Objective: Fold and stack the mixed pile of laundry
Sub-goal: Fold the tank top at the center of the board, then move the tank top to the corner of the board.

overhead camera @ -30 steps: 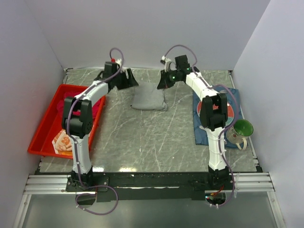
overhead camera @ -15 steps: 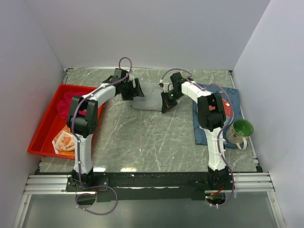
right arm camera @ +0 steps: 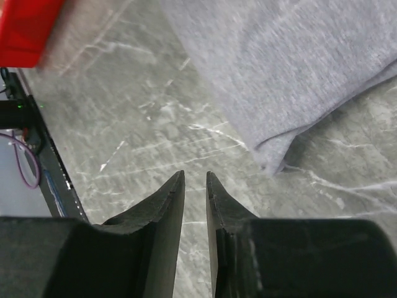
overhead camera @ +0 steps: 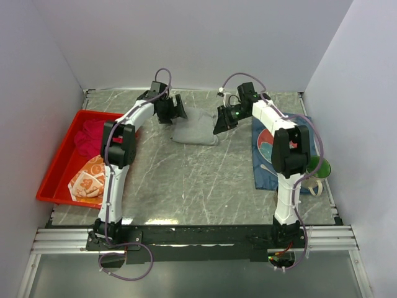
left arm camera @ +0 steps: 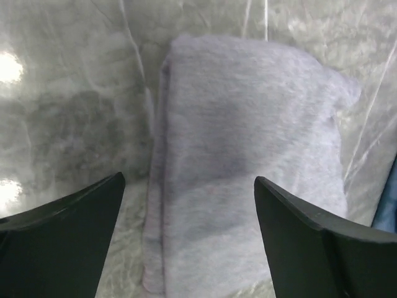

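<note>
A folded grey garment (overhead camera: 195, 128) lies flat on the marble table at the back centre. My left gripper (overhead camera: 180, 112) hovers at its left far corner, open wide. In the left wrist view the garment (left arm camera: 248, 143) fills the space below the spread jaws (left arm camera: 189, 180), and neither finger touches it. My right gripper (overhead camera: 221, 123) sits just off the garment's right edge, jaws parted by a narrow gap (right arm camera: 195, 175) with only bare table between them. The garment's corner (right arm camera: 291, 68) lies beyond the tips. A crimson-magenta shirt (overhead camera: 90, 136) and an orange-and-white patterned cloth (overhead camera: 89, 180) lie in the red tray (overhead camera: 54, 169).
A dark blue placemat (overhead camera: 267, 162) lies on the right side under the right arm, with a green-lined cup (overhead camera: 316, 169) at its right edge. Enclosure walls stand close on the left, back and right. The tray's corner (right arm camera: 25, 25) shows in the right wrist view.
The left gripper dipped toward the grey garment and the right one moved sideways at about the same height. The right jaws went from shut to slightly parted. The left jaws spread wider.
</note>
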`<state>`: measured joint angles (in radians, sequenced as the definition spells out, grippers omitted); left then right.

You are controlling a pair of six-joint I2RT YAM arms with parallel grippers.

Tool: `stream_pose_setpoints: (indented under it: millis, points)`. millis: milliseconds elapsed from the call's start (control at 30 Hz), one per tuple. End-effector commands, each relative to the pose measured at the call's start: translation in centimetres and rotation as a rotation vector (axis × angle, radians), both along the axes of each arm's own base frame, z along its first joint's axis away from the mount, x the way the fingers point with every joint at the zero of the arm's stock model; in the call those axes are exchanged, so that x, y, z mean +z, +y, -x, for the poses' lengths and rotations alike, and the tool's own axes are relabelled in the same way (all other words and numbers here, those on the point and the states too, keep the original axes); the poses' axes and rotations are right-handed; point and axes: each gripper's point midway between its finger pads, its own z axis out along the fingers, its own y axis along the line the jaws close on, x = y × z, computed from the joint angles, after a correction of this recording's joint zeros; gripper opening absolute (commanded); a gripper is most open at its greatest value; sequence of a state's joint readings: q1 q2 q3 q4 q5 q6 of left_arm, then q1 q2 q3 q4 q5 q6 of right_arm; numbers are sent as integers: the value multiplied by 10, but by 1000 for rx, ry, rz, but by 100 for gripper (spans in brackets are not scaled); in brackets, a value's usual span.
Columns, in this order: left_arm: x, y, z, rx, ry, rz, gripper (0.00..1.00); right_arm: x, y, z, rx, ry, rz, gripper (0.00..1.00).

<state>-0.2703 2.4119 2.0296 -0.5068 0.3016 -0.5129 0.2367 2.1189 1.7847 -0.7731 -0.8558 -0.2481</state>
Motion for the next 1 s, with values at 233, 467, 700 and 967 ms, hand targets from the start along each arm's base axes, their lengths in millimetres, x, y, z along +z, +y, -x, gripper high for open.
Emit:
stream_pose_setpoints:
  millis: [233,467,700,967]
  points:
    - [-35,-55,58,-147,166,49,58,26,-16,3,-25,-41,-93,29]
    - [-25,-14,20,-12,119,13,1,30,-27,1,-49,-46,-104,30]
    - [9,83,-50,197,-15,-66,1,27,-30,6,-53,-48,-105,30]
    - [24,182,-86,384,-106,-127,1,25,-31,6,-54,-41,-106,30]
